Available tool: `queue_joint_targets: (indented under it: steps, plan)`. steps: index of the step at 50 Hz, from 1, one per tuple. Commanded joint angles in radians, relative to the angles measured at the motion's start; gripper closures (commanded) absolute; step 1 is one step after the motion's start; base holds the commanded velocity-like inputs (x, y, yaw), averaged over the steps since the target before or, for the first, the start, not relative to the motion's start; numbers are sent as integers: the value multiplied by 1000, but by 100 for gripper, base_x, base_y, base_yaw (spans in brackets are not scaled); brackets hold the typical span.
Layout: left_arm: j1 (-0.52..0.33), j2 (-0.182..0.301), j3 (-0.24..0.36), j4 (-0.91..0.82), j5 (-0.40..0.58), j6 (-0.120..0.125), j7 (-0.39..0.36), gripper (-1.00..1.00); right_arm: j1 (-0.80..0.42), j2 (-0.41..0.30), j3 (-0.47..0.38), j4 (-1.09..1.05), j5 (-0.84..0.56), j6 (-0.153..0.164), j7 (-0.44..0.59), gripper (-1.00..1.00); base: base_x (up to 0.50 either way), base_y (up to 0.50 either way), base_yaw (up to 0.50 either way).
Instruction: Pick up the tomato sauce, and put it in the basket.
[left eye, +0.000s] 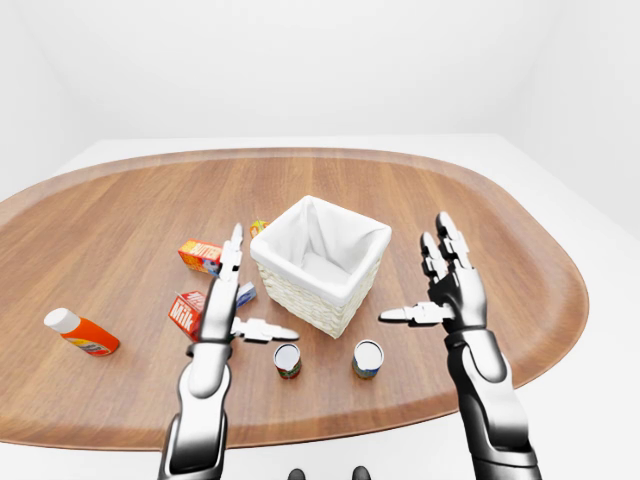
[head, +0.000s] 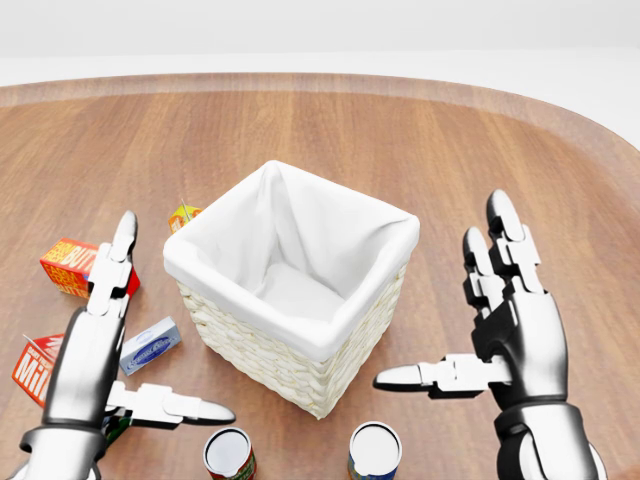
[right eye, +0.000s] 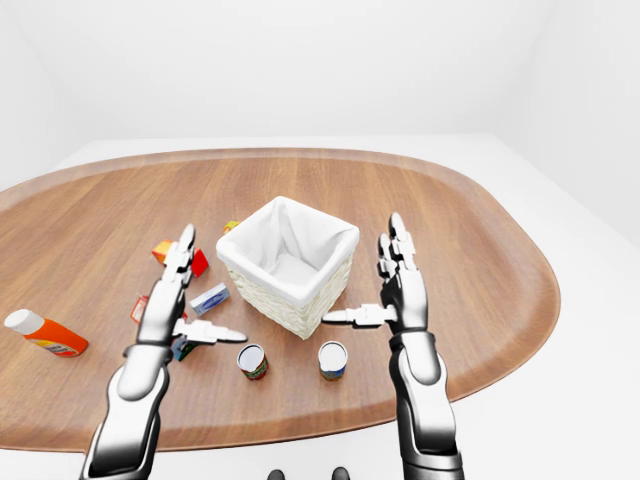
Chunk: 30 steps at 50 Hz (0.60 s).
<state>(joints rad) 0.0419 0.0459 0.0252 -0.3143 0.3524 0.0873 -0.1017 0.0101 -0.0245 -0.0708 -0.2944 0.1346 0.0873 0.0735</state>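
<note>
A can with a red label, the tomato sauce (head: 230, 455), stands at the bottom edge of the head view, just below the white-lined wicker basket (head: 300, 360). My left hand (head: 160, 330) hovers open to the left of the basket, its thumb (head: 190, 408) pointing right just above the can. My right hand (head: 440, 300) is open on the basket's right side, palm facing inward. Neither hand touches anything. The basket's inside looks bare.
A blue-labelled can (head: 375, 452) stands to the right of the tomato sauce. Left of the basket lie a red milk carton (head: 30, 365), an orange box (head: 68, 265), a small yellow box (head: 183, 215) and a blue-white box (head: 150, 345). An orange bottle (left eye: 82, 334) lies far left.
</note>
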Motion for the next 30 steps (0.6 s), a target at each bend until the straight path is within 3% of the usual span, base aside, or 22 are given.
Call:
queue_joint_targets:
  steps: [1,30]
  plan:
    - [8,0,-7,-1,42,0,-15,-100,1,0,1,3,-1,0,0,-100,0,0,0]
    - [51,-5,-43,-26,123,0,-48,-100,-7,-1,0,18,-3,0,-2,-100,0,0,0]
